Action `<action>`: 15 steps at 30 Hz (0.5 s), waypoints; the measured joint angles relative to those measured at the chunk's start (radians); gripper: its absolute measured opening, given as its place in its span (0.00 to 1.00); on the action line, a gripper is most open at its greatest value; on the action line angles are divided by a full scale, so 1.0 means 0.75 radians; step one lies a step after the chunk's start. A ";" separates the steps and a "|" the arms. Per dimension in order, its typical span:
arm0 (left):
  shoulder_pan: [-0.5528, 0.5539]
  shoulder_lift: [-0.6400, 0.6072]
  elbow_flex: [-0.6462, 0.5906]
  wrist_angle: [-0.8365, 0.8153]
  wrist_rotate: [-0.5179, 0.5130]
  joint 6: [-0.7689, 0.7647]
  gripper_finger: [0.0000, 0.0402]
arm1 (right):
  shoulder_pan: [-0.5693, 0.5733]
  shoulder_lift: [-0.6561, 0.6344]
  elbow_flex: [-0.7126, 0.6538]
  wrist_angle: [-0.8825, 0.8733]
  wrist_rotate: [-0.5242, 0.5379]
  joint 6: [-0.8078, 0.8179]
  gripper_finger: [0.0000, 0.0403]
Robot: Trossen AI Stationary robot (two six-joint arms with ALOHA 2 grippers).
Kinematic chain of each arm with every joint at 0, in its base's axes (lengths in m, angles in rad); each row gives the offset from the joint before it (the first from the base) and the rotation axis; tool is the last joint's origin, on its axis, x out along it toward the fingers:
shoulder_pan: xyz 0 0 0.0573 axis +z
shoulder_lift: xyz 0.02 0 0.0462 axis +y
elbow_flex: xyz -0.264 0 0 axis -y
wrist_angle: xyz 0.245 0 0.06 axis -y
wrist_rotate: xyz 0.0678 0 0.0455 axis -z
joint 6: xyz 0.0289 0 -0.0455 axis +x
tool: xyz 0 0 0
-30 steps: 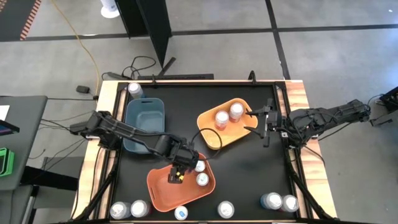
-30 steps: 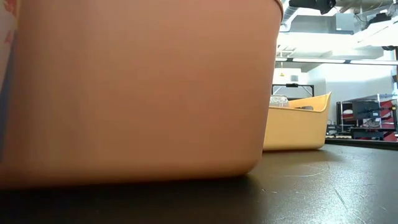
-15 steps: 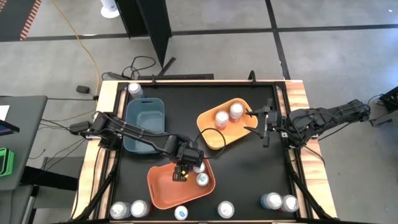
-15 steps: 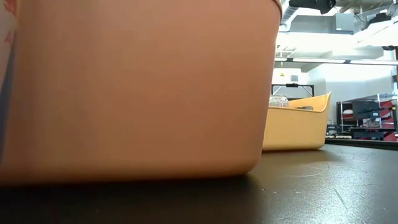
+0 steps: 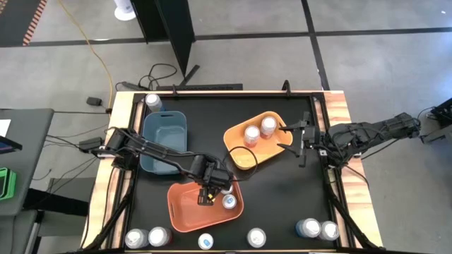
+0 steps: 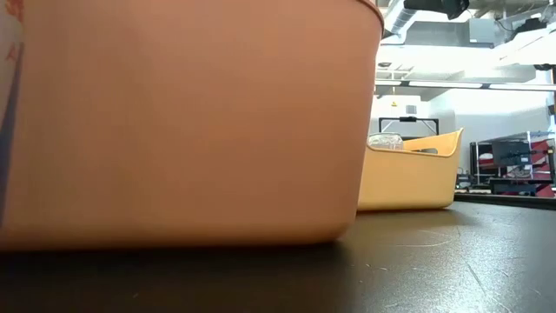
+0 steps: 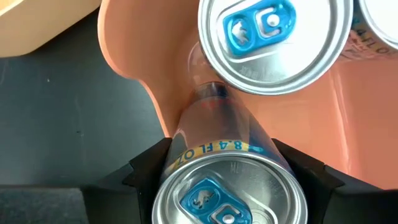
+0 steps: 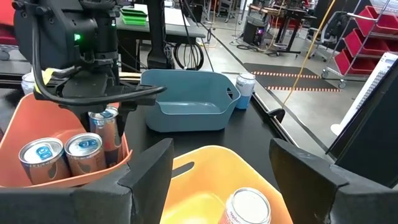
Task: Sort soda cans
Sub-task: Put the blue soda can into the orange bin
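Observation:
My left gripper [image 5: 207, 192] points down into the orange bin [image 5: 182, 217], shut on a soda can [image 7: 227, 198] that has a silver top and a blue tab. Two more soda cans [image 5: 229, 202] stand in that bin beside it. The yellow bin [image 5: 236, 141] holds two pink cans [image 5: 252, 134]. Several cans [image 5: 157, 236] stand along the table's near edge, and one [image 5: 153, 101] stands at the far left corner. My right gripper [image 5: 295, 140] hangs open by the yellow bin's right side with nothing in it. My left gripper pinches the can's upper body [image 7: 180, 154] just under the rim, one finger [image 7: 146, 171] on each side. The fingers come from above, pointing down. The can stands upright inside the orange bin [image 8: 106, 130]. The bin wall hides whether its bottom rests on the floor.
The blue bin [image 5: 164, 141] stands at the left behind the orange bin with no cans in it. The orange bin's wall [image 6: 174, 122] fills most of the low view, with the yellow bin [image 6: 417, 174] behind it. Bare black table lies between the bins and the right edge.
My left gripper has sunk into the orange bin with the can, moving slightly toward the table's right, next to the two standing cans. The orange bin has shifted a little in the low view. My right arm has kept still.

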 joint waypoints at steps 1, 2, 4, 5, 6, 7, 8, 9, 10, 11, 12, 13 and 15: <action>0.000 0.000 0.000 0.000 -0.003 -0.001 0.57 | 0.000 0.000 0.000 0.000 0.000 0.000 0.70; 0.000 0.000 0.000 0.002 -0.006 -0.001 0.57 | 0.000 0.000 0.000 0.001 0.000 0.001 0.70; 0.000 0.000 0.000 0.009 -0.010 -0.001 0.57 | 0.000 0.000 0.000 0.001 0.000 0.000 0.70; 0.000 0.000 0.000 0.011 -0.010 -0.001 0.57 | 0.000 0.000 0.000 0.001 0.000 0.000 0.70; 0.000 0.000 0.000 0.015 -0.012 -0.001 0.57 | 0.000 0.000 0.000 0.001 0.000 0.001 0.70; 0.000 0.000 0.000 0.020 -0.014 -0.001 0.57 | 0.000 0.000 0.000 0.001 0.000 0.001 0.70; 0.000 0.000 0.000 0.023 -0.017 -0.001 0.57 | 0.000 0.000 0.000 0.001 0.000 0.001 0.70; 0.000 0.000 0.000 0.026 -0.018 -0.002 0.57 | 0.000 0.000 0.000 0.001 0.000 0.001 0.70; 0.000 0.000 0.000 0.029 -0.019 -0.002 0.57 | 0.000 0.000 0.000 0.000 0.000 0.001 0.70; 0.000 0.000 0.000 0.031 -0.021 -0.002 0.57 | 0.000 0.000 0.000 0.001 0.000 0.001 0.70; 0.000 0.000 0.000 0.033 -0.022 -0.002 0.57 | 0.000 0.000 0.000 0.001 0.000 0.001 0.70; 0.000 0.000 0.000 0.037 -0.023 -0.002 0.57 | -0.001 0.000 0.000 0.001 0.000 0.001 0.70; 0.000 0.000 -0.001 0.049 -0.029 -0.002 0.57 | -0.001 0.000 0.000 0.001 0.000 0.001 0.70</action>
